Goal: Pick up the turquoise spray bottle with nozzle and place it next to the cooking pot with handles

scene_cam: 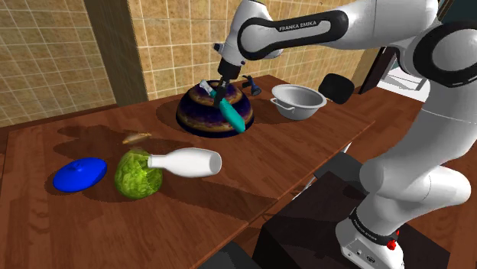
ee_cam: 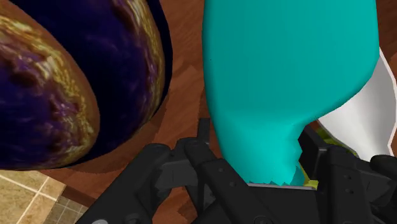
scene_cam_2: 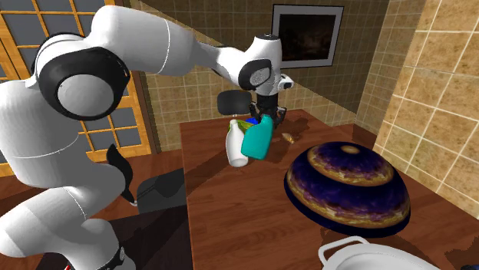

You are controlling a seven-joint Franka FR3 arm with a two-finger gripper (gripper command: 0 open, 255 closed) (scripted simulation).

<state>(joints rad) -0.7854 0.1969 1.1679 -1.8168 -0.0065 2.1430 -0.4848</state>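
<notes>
Above the worktop point(scene_cam: 267, 164), the fingers point(ee_cam: 216, 175) clasp the bottle point(scene_cam: 233, 115) at its narrow end, aloft. Carrying seems in hand; next, travel to the pot point(scene_cam: 298, 101) and lower it just beside.

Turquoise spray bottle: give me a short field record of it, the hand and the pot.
held: turquoise spray bottle, clasped at its neck
hand: shut on the bottle
bottle pose: tilted, hanging below the hand
nearest: dark purple dome, beside the bottle
target: grey pot, on the table, apart from the bottle
placement: not yet done
</notes>
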